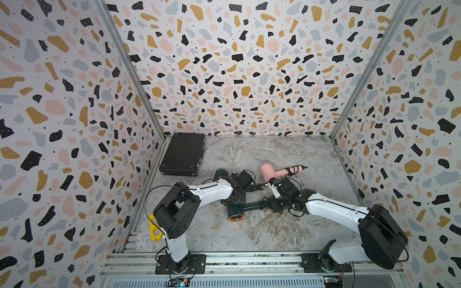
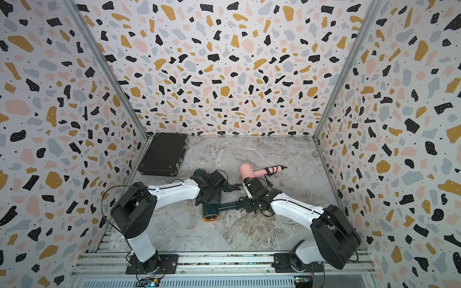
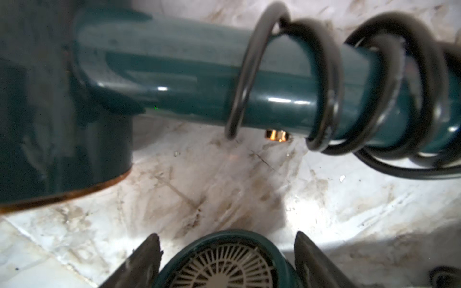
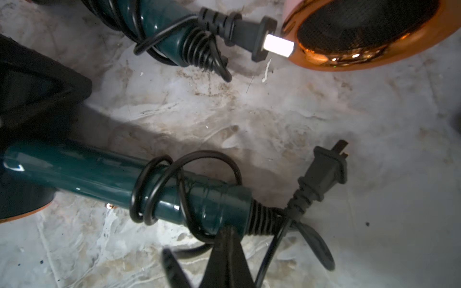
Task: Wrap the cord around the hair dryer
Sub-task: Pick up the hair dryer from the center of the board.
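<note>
Located teal hair dryer (image 1: 232, 211) on the worktop (image 1: 274, 232), near centre front, flat on its side, copper-rimmed nozzle toward the front rail, handle running toward the right arm. Same placing in both top views.

Noted left end effector (image 3: 225, 234) down over the rear of that dryer's barrel. In the left wrist view, found fingers (image 3: 142, 264) set well apart, one on either side of the white intake grille and close against the teal shell. Cannot confirm firm contact on either side.

Noted right end effector (image 4: 224, 233) at the cord end of the handle, just beside the ribbed strain relief, tips pressed together to a point. Cannot confirm any pinch on the cord (image 4: 147, 220).

Noted a few close turns of cord round the outer half of the handle, plus one slack loop standing off it. Found plug (image 4: 324, 169) loose on the worktop just beyond the handle end, prongs pointing away from the handle. Noted a further slack loop of cord beside the right end effector.

Located second teal hair dryer (image 1: 220, 173) behind the left arm, cord coiled thickly on its handle, plug prong right at the copper nozzle of the pink hair dryer (image 1: 269, 171). Noted pink hair dryer farther back, right of centre, black cord wound round its handle. Noted black case (image 1: 183, 154) in the back left corner, well apart from all three dryers.
</note>
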